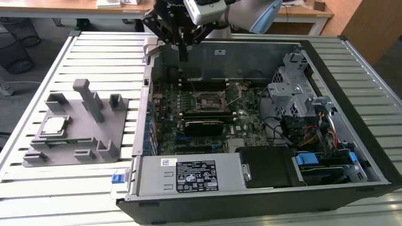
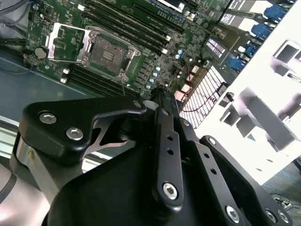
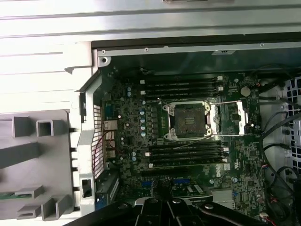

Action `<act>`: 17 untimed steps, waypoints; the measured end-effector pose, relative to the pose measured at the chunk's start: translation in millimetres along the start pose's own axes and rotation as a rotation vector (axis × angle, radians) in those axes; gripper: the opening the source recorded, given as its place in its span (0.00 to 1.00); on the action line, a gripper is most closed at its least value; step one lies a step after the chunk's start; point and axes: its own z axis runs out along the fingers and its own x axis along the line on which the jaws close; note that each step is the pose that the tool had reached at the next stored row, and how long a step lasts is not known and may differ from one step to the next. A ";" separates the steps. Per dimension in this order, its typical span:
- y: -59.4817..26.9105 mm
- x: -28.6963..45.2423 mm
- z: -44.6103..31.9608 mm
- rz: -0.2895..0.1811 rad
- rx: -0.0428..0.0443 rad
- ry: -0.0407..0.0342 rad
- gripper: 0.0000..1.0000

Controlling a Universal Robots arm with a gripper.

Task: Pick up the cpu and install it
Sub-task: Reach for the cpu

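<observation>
The gripper (image 1: 182, 56) hangs clenched, empty, over the case (image 1: 264, 201). The cpu (image 1: 53, 125) lies well apart, toward the exterior view's left.

Losing the arm (image 1: 251, 14) past the frame edge in the exterior view; getting part of the motherboard (image 2: 42, 23) blocked by the gripper (image 2: 157, 94) in the second wrist view; seeing the fixture tray (image 3: 56, 160) cut off in the first wrist view; failing to resolve any detail on the cpu (image 1: 53, 125).
</observation>
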 end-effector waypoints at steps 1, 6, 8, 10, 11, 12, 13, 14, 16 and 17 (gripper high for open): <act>-0.1 0.8 0.0 0.000 0.0000 0.0000 0.11; -0.3 4.6 -0.1 0.000 0.0000 0.0000 0.11; -0.5 6.5 -0.1 0.000 0.0000 0.0000 0.11; -0.6 8.4 -0.1 0.000 0.0000 0.0000 0.11; -0.7 9.9 -0.2 0.000 0.0000 0.0000 0.11; -0.8 11.0 -0.1 0.000 0.0000 0.0000 0.11; -0.9 12.0 -0.1 0.000 -0.0001 0.0000 0.11; -1.0 13.4 -0.1 0.000 0.0000 0.0000 0.11; -1.2 16.3 -0.2 0.000 0.0000 0.0000 0.11; -1.3 17.6 -0.2 0.000 0.0001 0.0001 0.11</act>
